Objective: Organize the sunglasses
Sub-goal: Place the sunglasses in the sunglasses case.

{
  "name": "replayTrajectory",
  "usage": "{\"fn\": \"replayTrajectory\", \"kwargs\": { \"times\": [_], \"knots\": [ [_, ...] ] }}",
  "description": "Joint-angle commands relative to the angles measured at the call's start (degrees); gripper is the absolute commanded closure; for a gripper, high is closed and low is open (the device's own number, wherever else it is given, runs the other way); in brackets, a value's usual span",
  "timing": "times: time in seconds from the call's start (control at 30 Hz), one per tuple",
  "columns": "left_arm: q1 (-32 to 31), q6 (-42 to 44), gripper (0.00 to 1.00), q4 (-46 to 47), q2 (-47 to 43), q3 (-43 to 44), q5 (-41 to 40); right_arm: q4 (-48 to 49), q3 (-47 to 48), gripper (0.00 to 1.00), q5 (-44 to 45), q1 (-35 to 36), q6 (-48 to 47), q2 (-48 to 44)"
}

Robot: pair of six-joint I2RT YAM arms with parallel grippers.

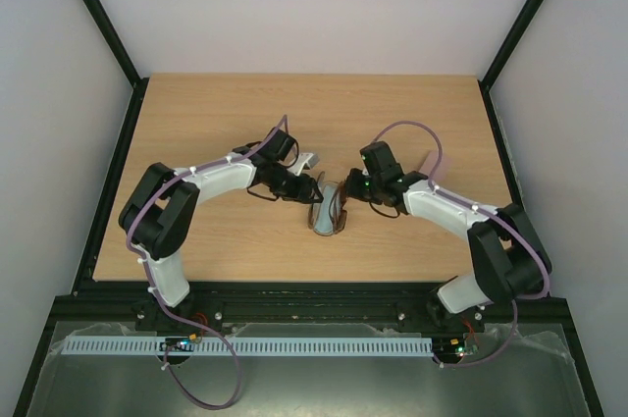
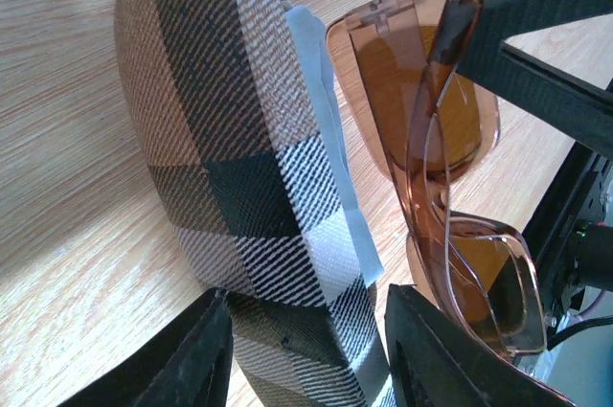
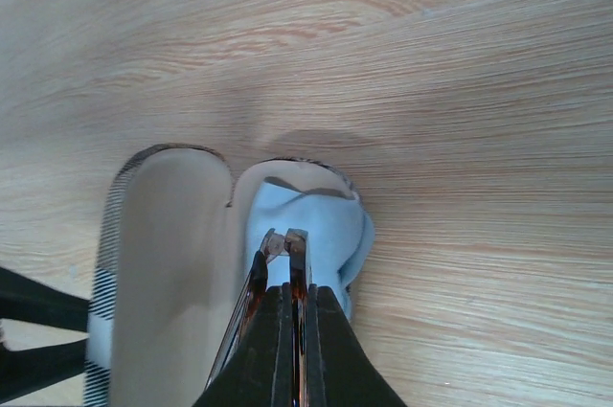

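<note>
Sunglasses (image 1: 342, 213), from overhead: where do you make them out?

— Mid-table (image 1: 216, 113), at the right edge of the plaid case (image 1: 324, 219). Both arms reach in over it, the left gripper (image 1: 306, 188) on one side and the right gripper (image 1: 345, 191) on the other. From up there the jaws are too small for me to judge.

And the left wrist camera?

— Better. The case (image 2: 220, 139) lies with a blue cloth (image 2: 335, 187) poking out of its edge. The left gripper (image 2: 306, 297) has its fingers (image 2: 192, 359) partway apart, one on each side of the case's near end and right up against it. Whether they press on it, I can't tell. The reddish-brown pair (image 2: 421, 120) stands on edge just beside the cloth, close to those jaws. The right gripper (image 2: 479, 38) has it pinched at the far end of the frame.

The right wrist camera agrees?

— It does. The right gripper (image 3: 292, 292) is squeezed tight on the frame (image 3: 254, 297), with no gap showing. The case is open there. Its pale-lined half (image 3: 172, 263) is on the left and the cloth (image 3: 316, 225) fills the other half. The glasses sit over that cloth. I can't say whether they touch it.
</note>
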Motion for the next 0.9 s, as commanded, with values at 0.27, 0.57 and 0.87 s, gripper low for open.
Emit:
{"fn": "replayTrajectory", "kwargs": {
  "times": [0.27, 0.57, 0.87],
  "knots": [
    [-0.6, -0.5, 0.55, -0.4, 0.5, 1.7, 0.9, -4.5, 5.4, 0.99, 5.5, 0.8, -5.4, 6.6],
    [-0.9, -0.9, 0.55, -0.8, 0.5, 2.3, 0.5, -5.5, 7.7, 0.99, 6.4, 2.6, -3.4, 7.6],
    [-1.2, -1.7, 0.55, -1.2, 0.0, 2.4, -0.5, -12.8, 11.9, 0.99, 17.1, 5.5, -1.3, 7.6]
  ]
}}
